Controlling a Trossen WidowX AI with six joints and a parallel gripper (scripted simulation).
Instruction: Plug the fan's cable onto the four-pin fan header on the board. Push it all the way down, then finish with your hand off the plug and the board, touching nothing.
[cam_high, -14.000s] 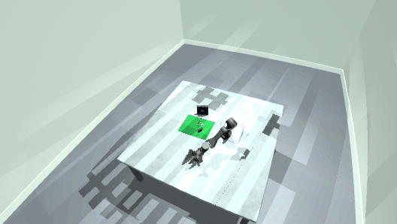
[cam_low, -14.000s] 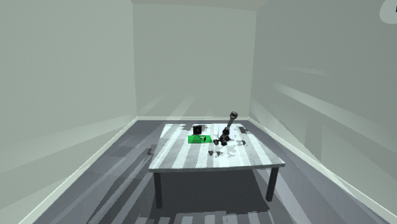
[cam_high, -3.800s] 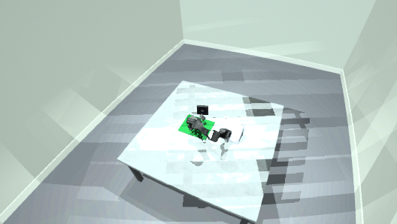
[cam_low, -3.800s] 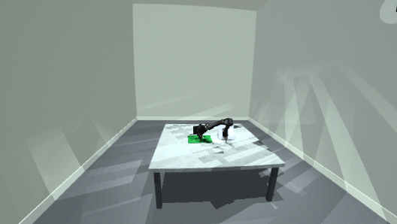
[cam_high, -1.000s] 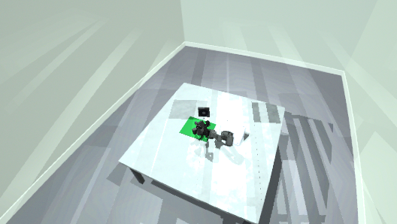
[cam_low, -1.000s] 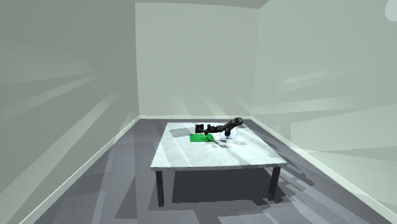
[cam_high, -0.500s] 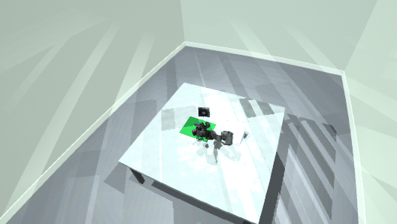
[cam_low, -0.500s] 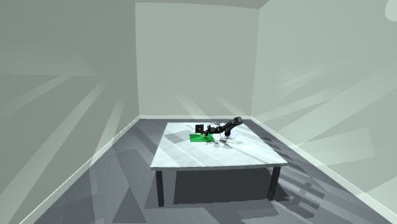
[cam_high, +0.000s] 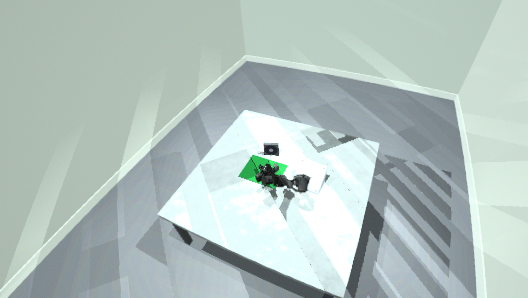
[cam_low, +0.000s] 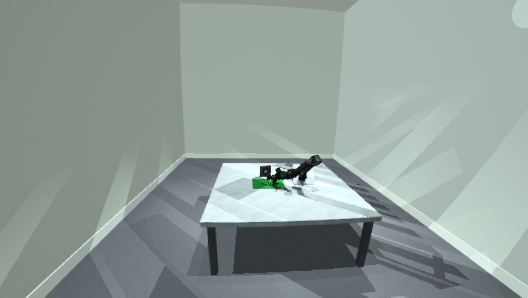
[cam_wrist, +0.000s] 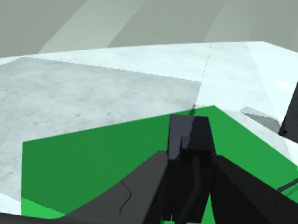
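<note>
The dark plug (cam_wrist: 189, 131) of the fan's cable is held between the fingertips of my gripper (cam_wrist: 188, 163) (cam_high: 263, 175) (cam_low: 272, 179), which is shut on it. A stretch of cable runs back from the plug between the fingers. The green board (cam_wrist: 75, 160) (cam_high: 247, 172) (cam_low: 257, 185) lies beneath the plug and gripper. The gap between plug and board cannot be judged. The four-pin header cannot be made out in any view. The black fan (cam_high: 271, 149) (cam_low: 265, 171) (cam_wrist: 291, 115) stands behind the board, cut off at the right edge of the wrist view.
The pale table (cam_high: 210, 210) (cam_low: 235, 210) (cam_wrist: 75, 100) carries the board, the fan and the arm. A thin stretch of cable (cam_wrist: 287, 187) shows at the right of the wrist view, over the board. Shadow bands cross the table.
</note>
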